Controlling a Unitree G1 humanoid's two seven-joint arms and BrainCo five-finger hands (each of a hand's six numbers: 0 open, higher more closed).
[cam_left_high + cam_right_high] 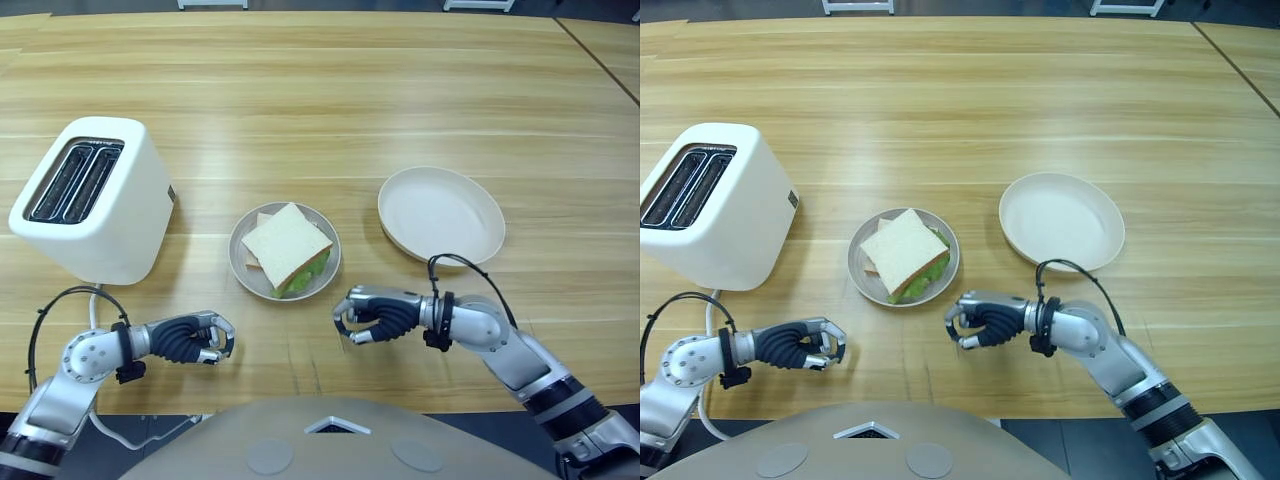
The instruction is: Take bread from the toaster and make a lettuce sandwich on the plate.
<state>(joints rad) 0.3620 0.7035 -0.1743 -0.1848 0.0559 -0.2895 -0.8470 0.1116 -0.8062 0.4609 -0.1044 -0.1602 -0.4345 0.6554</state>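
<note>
1. A pale wooden table (350,90) with long plank grain runs across the whole scene, and everything stands on its near half.
2. The white toaster (95,200) sits at the left, slightly turned, with its two dark slots facing up.
3. A small grey plate (237,262) lies near the table's middle, just right of the toaster and apart from it.
4. On that plate rests the sandwich: a top slice of white bread (288,243) set at an angle, green lettuce (312,272) showing under its near right edge, and a lower slice (261,219) peeking out on the left.
5. A larger cream dish (440,215) lies to the right of the grey plate, not touching it.
6. The left hand (195,338) hovers low over the near edge, in front of the toaster, with its fingers curled in on themselves and nothing in them.
7. The right hand (375,315) is just in front of the grey plate, right of the sandwich's near corner, with its fingers likewise curled into a loose fist around nothing.
8. Both hands are clear of the plate and the bread.
</note>
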